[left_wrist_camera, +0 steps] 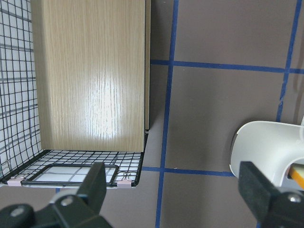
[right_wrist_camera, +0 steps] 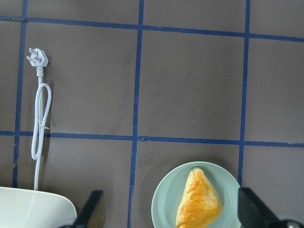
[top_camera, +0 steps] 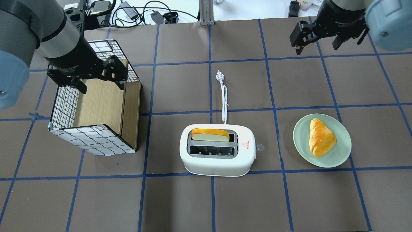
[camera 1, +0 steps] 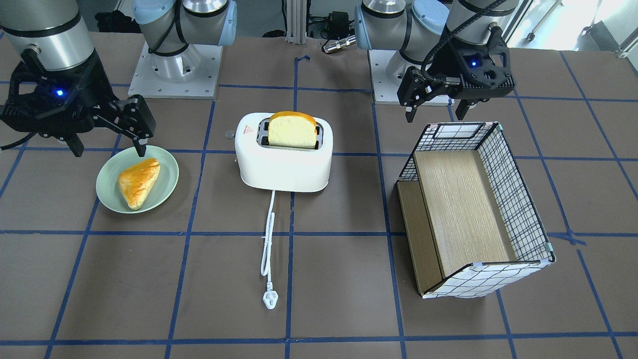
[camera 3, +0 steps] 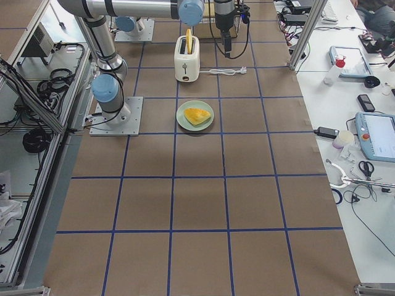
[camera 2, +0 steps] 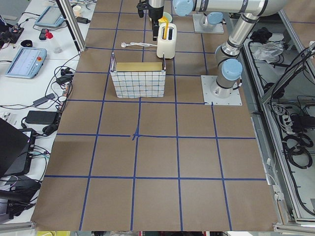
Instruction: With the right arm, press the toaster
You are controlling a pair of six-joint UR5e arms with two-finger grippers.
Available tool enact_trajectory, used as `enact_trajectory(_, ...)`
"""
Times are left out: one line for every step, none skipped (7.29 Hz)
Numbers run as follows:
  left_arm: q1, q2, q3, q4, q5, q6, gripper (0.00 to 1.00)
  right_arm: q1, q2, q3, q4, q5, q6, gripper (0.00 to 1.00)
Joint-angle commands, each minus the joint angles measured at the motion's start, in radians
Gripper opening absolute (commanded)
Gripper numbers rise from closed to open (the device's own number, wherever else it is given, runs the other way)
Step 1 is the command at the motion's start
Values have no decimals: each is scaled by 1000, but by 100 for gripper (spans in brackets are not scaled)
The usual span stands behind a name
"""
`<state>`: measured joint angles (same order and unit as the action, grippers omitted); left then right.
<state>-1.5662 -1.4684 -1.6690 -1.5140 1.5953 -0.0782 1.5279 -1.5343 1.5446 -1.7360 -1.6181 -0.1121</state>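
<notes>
Overhead exterior: my right arm's black two-finger gripper (top_camera: 318, 45), jaws spread, hangs well apart from the white rounded plastic toaster (top_camera: 219, 161), off its lever end, cord side.

light: bright and even, is falling from above on the brown counter (top_camera: 180, 199) in every view.
shadows: soft and short, are hugging the toaster (camera 1: 283, 169) and plate (camera 1: 107, 192).
glare: a white sheen is spreading on the basket's wood panel (left_wrist_camera: 90, 95); daylight is washing out the front-facing view's top right corner.
focus: fingers (left_wrist_camera: 97, 187) of the left pincer (left_wrist_camera: 173, 173) and fingers (right_wrist_camera: 251, 209) of the right pincer (right_wrist_camera: 171, 194) are blurring at frame bottom.
</notes>
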Motion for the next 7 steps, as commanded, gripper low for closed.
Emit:
enact_trajectory(0, 0, 0, 0, 0, 0, 100, 0, 5, -15, 7, 0, -1, 100)
enact_trajectory(0, 0, 0, 0, 0, 0, 100, 9, 3, -24, 38, 4, 2, 100)
enact_trajectory(0, 0, 0, 0, 0, 0, 100, 9, 9, -43, 52, 18, 12, 100)
enact_trajectory(0, 0, 0, 0, 0, 0, 100, 9, 14, -43, 52, 73, 17, 100)
enact_trajectory(0, 0, 0, 0, 0, 0, 100, 9, 14, -43, 52, 81, 17, 100)
enact_trajectory(0, 0, 0, 0, 0, 0, 100, 8, 16, -43, 52, 83, 15, 100)
enact_trajectory(0, 0, 0, 0, 0, 0, 100, 8, 16, -44, 52, 75, 15, 100)
